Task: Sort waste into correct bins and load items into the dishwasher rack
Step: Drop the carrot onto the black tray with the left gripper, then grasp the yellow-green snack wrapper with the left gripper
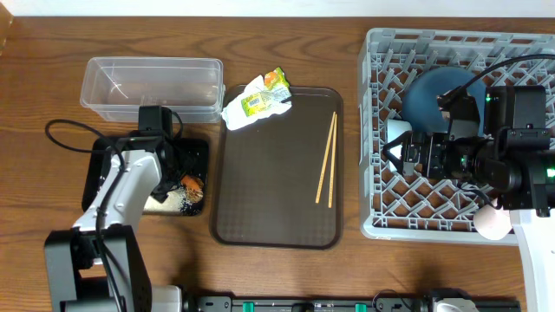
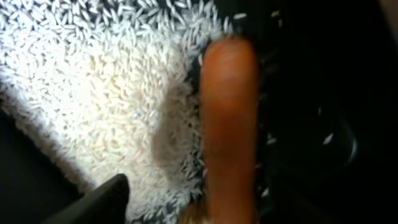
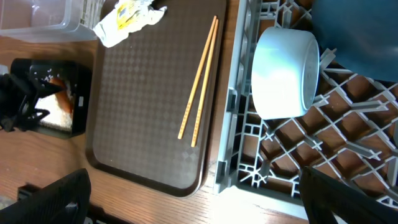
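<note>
My left gripper (image 1: 176, 176) is down in the shallow black tray (image 1: 198, 149), open, over white rice (image 2: 99, 93) with the orange carrot (image 2: 227, 130) lying between its fingers; only one fingertip shows. The carrot (image 1: 192, 183) and rice (image 1: 173, 201) lie in that tray. My right gripper (image 1: 395, 158) is open and empty inside the grey rack (image 1: 381, 221), next to the white bowl (image 3: 286, 71) on its side. The dark blue bowl (image 1: 434, 95) sits in the rack. Chopsticks (image 1: 326, 160) lie on the brown tray (image 1: 277, 217). The green-yellow wrapper (image 1: 263, 102) and the napkin (image 1: 238, 115) lie at its top left.
The clear tub (image 1: 152, 87) stands behind the black tray, with nothing in it that I can see. A pale pink cup (image 1: 492, 223) sits at the rack's front right by my right arm. The left arm's cable loops above the table at the left.
</note>
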Robot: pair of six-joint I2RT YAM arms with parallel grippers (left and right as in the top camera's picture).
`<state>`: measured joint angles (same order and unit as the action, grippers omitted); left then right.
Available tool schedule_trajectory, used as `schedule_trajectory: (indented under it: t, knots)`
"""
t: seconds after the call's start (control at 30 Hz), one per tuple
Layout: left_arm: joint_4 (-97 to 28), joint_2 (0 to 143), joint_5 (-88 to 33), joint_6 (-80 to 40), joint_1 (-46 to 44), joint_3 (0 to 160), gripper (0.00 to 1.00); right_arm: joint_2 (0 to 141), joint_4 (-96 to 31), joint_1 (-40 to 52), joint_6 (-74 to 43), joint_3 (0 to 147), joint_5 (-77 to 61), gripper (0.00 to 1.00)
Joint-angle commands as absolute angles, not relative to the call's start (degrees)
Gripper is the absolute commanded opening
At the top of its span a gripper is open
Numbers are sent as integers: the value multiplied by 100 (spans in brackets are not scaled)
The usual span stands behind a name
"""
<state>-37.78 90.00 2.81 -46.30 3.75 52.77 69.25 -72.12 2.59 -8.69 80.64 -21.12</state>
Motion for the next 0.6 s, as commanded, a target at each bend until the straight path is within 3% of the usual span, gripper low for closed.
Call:
schedule_trajectory:
  t: [0.0,0.23,0.47,0.57]
  knots:
    - [-3962,8639,215,-4340,395,5655,77,6934,-7188,307,-825,8086,-2117,99]
    - [-3931,7929,-294,-2867,-82,6250,77,6934,-7129,307,-803,8086,-2067,99]
    - [-1953,8068,-685,-215,-1496,6283,71,6934,-7135,307,-805,8086,-1658,99]
    - [-1153,8503,-585,309,-1861,6283,71,6934,-7164,307,-805,8086,-1660,99]
